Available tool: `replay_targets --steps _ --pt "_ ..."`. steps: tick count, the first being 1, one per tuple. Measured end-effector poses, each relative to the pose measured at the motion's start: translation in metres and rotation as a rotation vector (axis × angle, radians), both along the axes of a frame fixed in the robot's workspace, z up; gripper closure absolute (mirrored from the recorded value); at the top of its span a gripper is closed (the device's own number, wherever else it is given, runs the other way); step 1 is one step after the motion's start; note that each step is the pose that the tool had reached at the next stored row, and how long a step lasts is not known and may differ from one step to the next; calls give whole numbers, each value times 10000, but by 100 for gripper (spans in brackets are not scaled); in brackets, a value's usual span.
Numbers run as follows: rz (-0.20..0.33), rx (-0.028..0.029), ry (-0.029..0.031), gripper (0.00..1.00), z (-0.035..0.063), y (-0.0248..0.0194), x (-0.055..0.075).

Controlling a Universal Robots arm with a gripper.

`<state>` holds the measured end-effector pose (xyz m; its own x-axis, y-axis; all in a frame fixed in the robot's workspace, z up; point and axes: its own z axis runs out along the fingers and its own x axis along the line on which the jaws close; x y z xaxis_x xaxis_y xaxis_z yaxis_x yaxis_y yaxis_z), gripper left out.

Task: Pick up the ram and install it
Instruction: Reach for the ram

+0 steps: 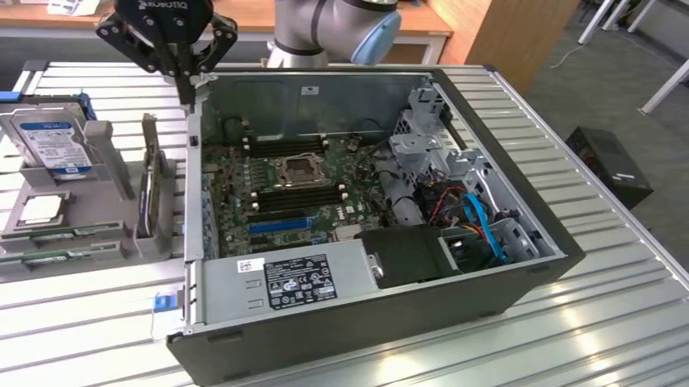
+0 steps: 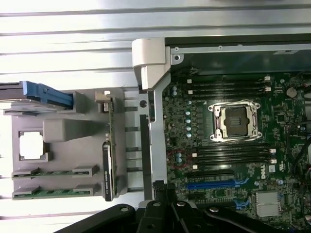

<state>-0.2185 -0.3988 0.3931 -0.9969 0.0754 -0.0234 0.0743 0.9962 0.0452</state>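
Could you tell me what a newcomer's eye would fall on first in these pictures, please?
The open computer case dominates the slatted table, its green motherboard bared with an empty processor socket in the middle. The black gripper hangs over the case's far corner on the exterior view's left, jaws shut and holding nothing. Beside the case on that side, a grey holder keeps a hard drive and the ram.
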Motion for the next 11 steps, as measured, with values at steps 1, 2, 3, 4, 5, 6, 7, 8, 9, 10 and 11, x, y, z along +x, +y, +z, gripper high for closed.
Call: replay_targets --steps 1,2,3,4,5,6,7,8,9,10,11 --pt "1 -1 1 90 1 0 -21" --pt "1 -1 1 90 1 0 -41" --pt "2 -1 1 90 1 0 -62" --pt "2 -1 1 90 0 0 -82" --pt "1 -1 1 90 0 0 -104" --pt "1 -1 1 90 0 0 -125" --pt "0 -1 1 90 0 0 -146" --pt "0 -1 1 90 0 0 -166" --pt "1 -1 1 90 0 0 -186" --pt "0 -1 1 90 0 0 -206" --pt "1 0 0 90 0 0 -227"
